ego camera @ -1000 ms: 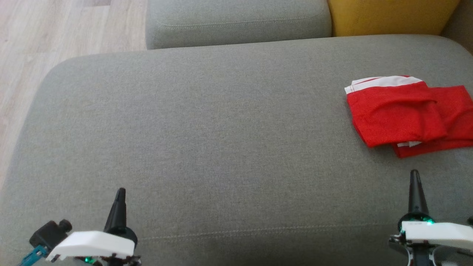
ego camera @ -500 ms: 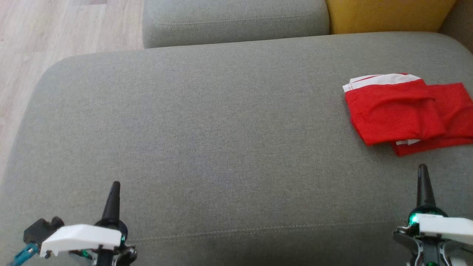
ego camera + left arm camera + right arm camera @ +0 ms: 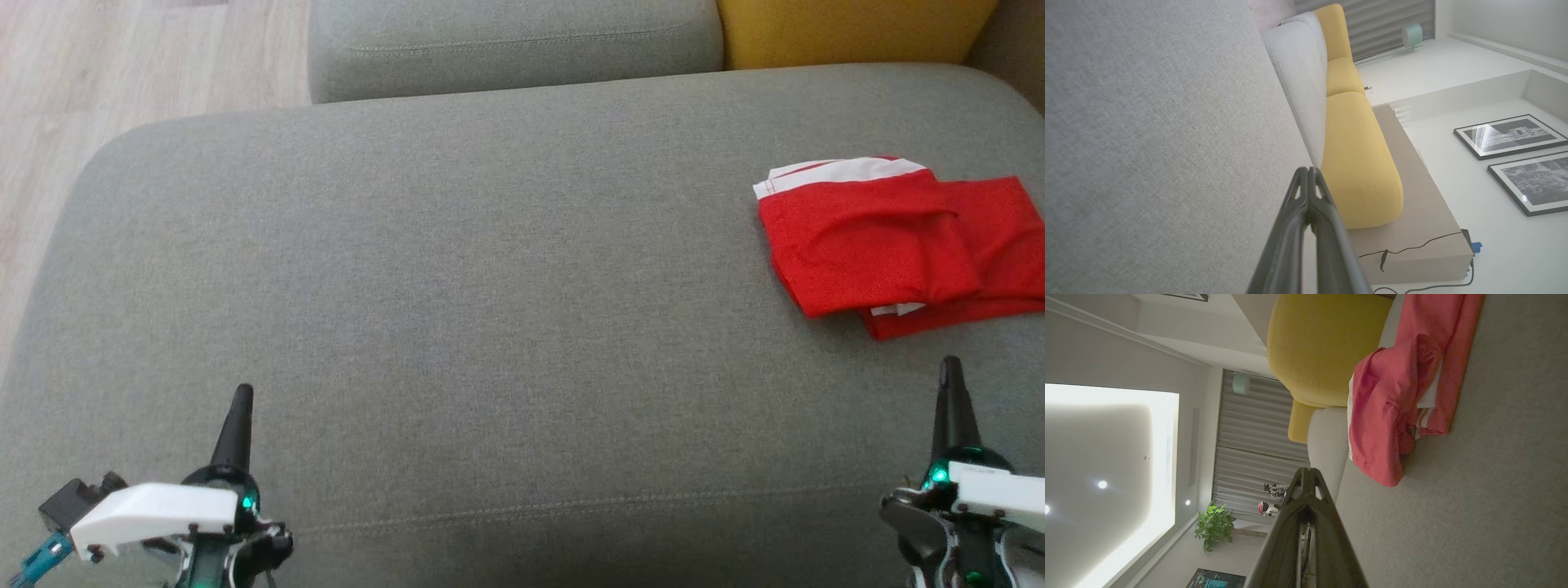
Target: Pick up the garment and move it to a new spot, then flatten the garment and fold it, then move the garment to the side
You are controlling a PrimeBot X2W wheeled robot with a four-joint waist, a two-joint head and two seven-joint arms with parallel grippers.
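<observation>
Grey sofa seat [image 3: 490, 286] stretches across the head view, with a wooden floor [image 3: 122, 73] at 10 o'clock, a second grey cushion [image 3: 506, 41] at 12 o'clock and a yellow cushion [image 3: 849, 33] at 1 o'clock. The red garment [image 3: 890, 245] lies folded on the seat at 3 o'clock, close to the right edge of that view. Its long axis runs roughly from 9 to 3 o'clock, tilted slightly. The white waistband [image 3: 841, 173] lies along its far edge, toward 12 o'clock, and a lower red layer juts out toward 3 o'clock, where the frame cuts it off. A small strip of white peeks out between the layers at the near edge.

The left gripper [image 3: 237, 408] sits at 7 o'clock, well apart from the garment, pointing toward 12 o'clock above bare fabric. The right gripper [image 3: 949, 392] sits at 5 o'clock, near the garment's near edge but not touching it, and also points toward 12 o'clock. In each wrist view the two dark fingers are pressed together at the tips with nothing between them.
</observation>
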